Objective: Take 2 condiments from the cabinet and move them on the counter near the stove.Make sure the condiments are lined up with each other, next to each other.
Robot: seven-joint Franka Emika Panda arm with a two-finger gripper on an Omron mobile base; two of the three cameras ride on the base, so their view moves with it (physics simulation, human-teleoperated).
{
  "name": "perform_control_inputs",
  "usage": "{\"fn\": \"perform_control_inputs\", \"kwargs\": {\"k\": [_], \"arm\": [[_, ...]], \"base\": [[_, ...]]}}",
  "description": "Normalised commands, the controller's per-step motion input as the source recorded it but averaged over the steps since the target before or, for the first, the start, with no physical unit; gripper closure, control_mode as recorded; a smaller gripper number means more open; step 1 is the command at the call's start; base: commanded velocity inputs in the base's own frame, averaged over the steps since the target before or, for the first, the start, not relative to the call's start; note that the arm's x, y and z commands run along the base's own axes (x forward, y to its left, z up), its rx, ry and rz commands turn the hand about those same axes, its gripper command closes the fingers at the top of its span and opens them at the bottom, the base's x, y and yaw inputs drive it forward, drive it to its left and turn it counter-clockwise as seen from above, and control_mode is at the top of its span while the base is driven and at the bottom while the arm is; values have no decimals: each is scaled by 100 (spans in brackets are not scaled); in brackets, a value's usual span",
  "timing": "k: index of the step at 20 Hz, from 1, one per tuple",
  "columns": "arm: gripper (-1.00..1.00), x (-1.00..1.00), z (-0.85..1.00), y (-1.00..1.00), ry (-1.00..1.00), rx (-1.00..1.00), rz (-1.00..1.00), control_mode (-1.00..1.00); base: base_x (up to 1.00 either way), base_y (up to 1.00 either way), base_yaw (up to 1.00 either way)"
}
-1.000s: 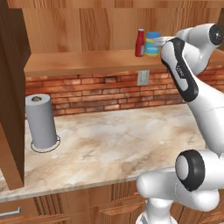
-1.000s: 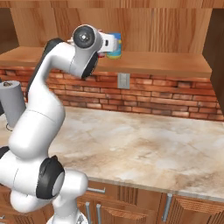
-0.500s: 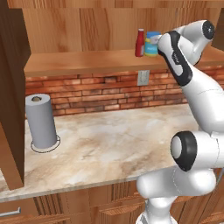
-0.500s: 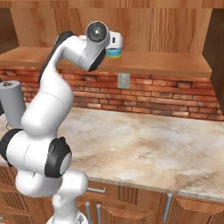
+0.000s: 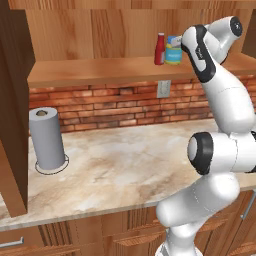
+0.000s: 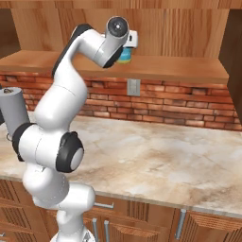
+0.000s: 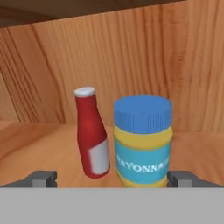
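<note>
arm raised high and bent forward, pincer (image 7: 112, 179) spread wide, level.

1. The left base view looks forward and down from behind the arm, which rises at 4 o'clock.
2. The right base view looks likewise, arm at 8 o'clock; both share the counter (image 5: 125, 165) and cabinet (image 6: 156, 66) shelf.
3. The hand view faces the cabinet's back close up, jar (image 7: 142, 140) at 5 o'clock.
</note>
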Motion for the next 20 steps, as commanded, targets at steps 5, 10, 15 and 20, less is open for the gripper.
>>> {"fn": "perform_control_inputs", "kwargs": {"k": [5,10,15,20], "arm": [[-100,42,0,-1,0,0,4,-100],[-100,39,0,-1,0,0,2,-100],[-100,30,-3,-6,-1,-4,0,-100],[-100,20,-9,-3,-4,-12,0,-100]], "base": [[0,0,0],[0,0,0],[0,0,0],[0,0,0]]}}
